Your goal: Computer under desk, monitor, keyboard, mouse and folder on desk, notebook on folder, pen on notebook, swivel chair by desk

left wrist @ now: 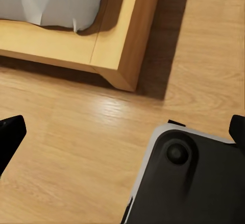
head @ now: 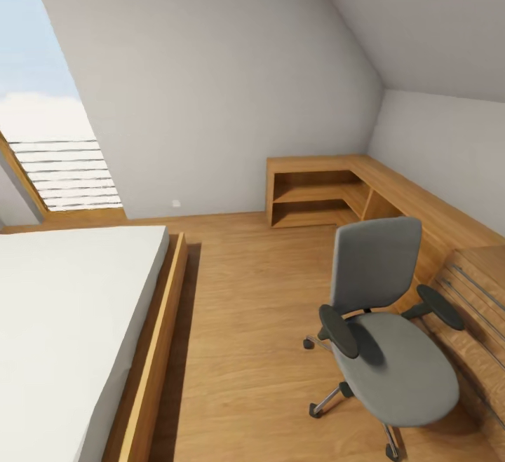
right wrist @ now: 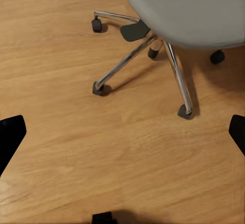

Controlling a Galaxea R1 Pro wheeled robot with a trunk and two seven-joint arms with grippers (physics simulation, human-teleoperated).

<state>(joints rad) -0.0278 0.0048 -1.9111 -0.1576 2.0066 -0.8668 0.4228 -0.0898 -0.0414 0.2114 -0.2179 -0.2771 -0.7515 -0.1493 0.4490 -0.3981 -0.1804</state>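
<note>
Head view puts the swivel chair (head: 389, 339) near right, seat bare, beside the wood cabinets (head: 470, 294); bed (head: 70, 329) at left. Both grippers look spread wide, holding nothing. Approach the chair squarely, keeping clear of its spokes.

Grey swivel chair (head: 393, 350), black armrests, chrome base; light wood-grain floor (head: 252, 308); seemingly white mattress (head: 63, 308).

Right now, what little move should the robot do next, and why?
Probably turn to look for the desk. The swivel chair stands with a bare seat beside the light wood cabinets, with the bed on the other side, so there is nothing within reach to pick up.
</note>
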